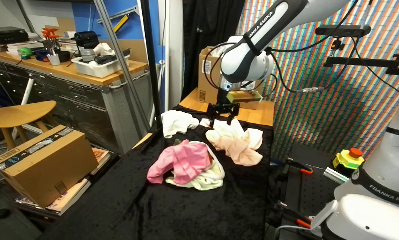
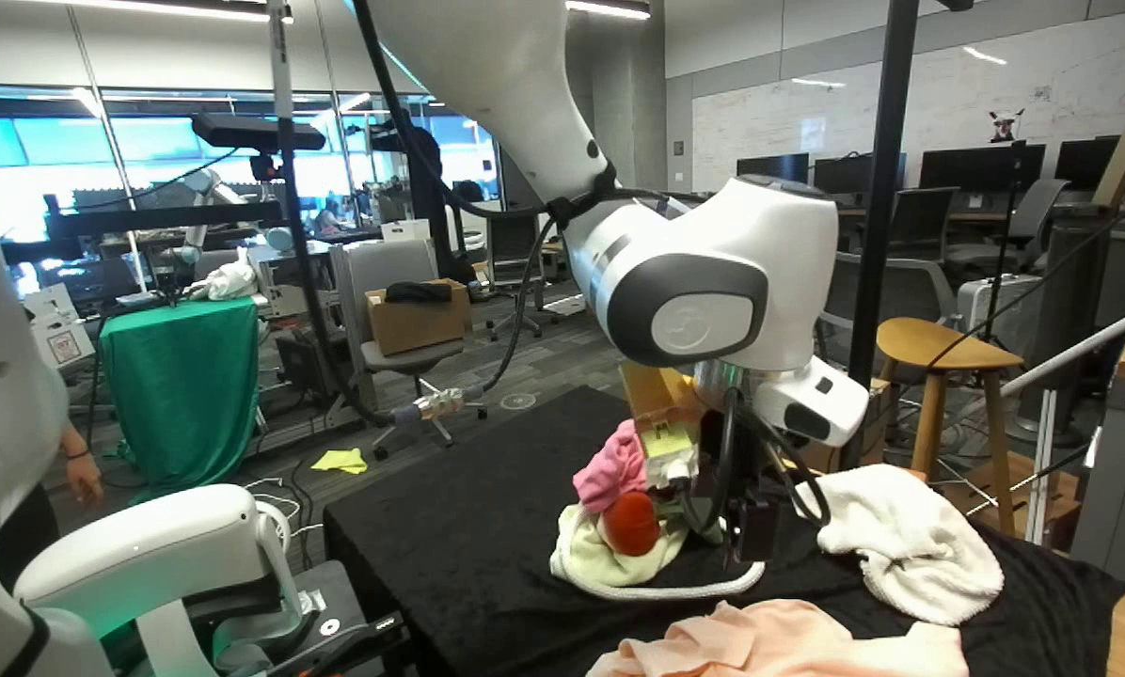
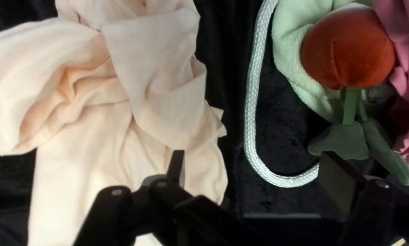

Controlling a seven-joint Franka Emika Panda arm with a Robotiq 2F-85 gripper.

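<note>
Two black fingers (image 3: pixel 338 184) of a robot arm (image 1: pixel 239 65) stand wide apart with nothing between them, seemingly hanging high enough to clear the cloths. In the wrist view, one overlaps a crumpled peach cloth (image 3: pixel 153 85) at left; a white cord (image 3: pixel 251 99) curves between that and a red plush (image 3: pixel 348 48) with green stems. The plush nestles against pale green cloth (image 3: pixel 290 54), probably propped by its folds; pink cloth (image 1: pixel 184 160) partly covers the green. In an exterior view, a white towel (image 1: pixel 177 123) lies far left. A black cover (image 1: pixel 213 213), likely a plain backdrop, hides most of the wooden worktop (image 1: pixel 265 108). The room holds a stool (image 2: pixel 943 343) and whiteboard (image 2: pixel 835 113).
</note>
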